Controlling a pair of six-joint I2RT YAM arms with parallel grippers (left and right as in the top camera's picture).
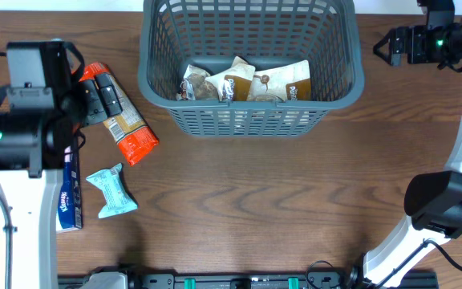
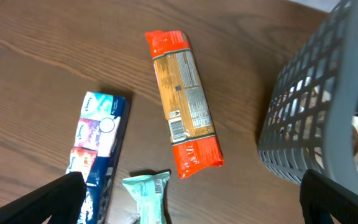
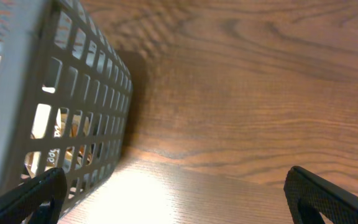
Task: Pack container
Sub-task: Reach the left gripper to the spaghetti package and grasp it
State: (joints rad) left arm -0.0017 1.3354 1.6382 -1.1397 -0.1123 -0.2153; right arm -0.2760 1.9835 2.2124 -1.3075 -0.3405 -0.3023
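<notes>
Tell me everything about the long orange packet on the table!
The long orange packet looks like shiny plastic wrap: bright orange-red crimped ends, a tan middle with small print and a barcode. It lies flat and slanted on the wooden table, left of the grey basket, touching only the table.

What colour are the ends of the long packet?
Orange-red; the long packet shows best from the left wrist.
</notes>
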